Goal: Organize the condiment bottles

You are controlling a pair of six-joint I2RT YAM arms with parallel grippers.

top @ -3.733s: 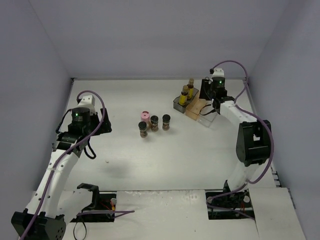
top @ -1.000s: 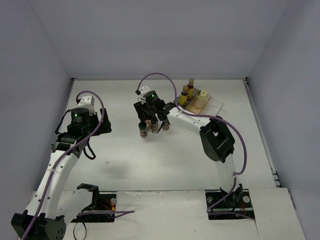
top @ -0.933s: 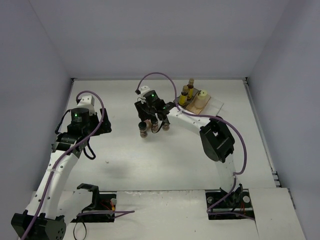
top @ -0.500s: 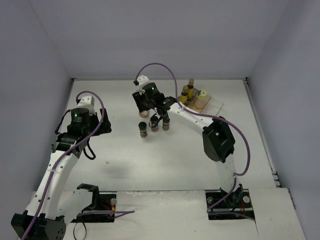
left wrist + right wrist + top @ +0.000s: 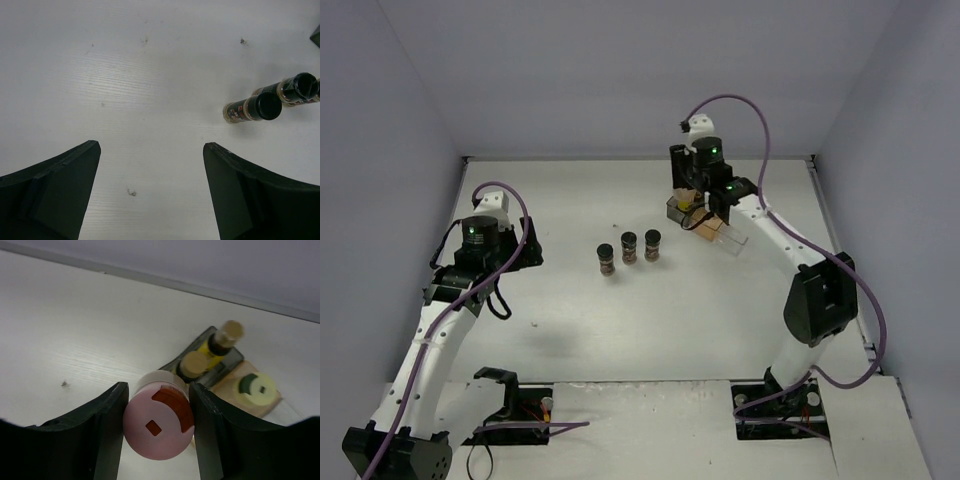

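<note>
Jaws of my right gripper (image 5: 158, 405) are clamping the pink-lidded bottle (image 5: 159, 427) upright by its sides, hanging it beside the bins (image 5: 728, 238) at upper right for sorting, while my left gripper (image 5: 150, 146) is hovering wide open at left, short of the three spice jars (image 5: 628, 247)

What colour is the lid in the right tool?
Pink lid, best in the right wrist view.

The top camera looks down from high at the near edge over the whole desk (image 5: 620, 330). The left wrist camera faces down, above bare table, with the dark-capped jars (image 5: 252, 107) off at the upper right. The right wrist camera looks slantwise past a pink-lidded bottle (image 5: 159, 422) to the bins (image 5: 226, 390). The top view takes in both spots.
</note>
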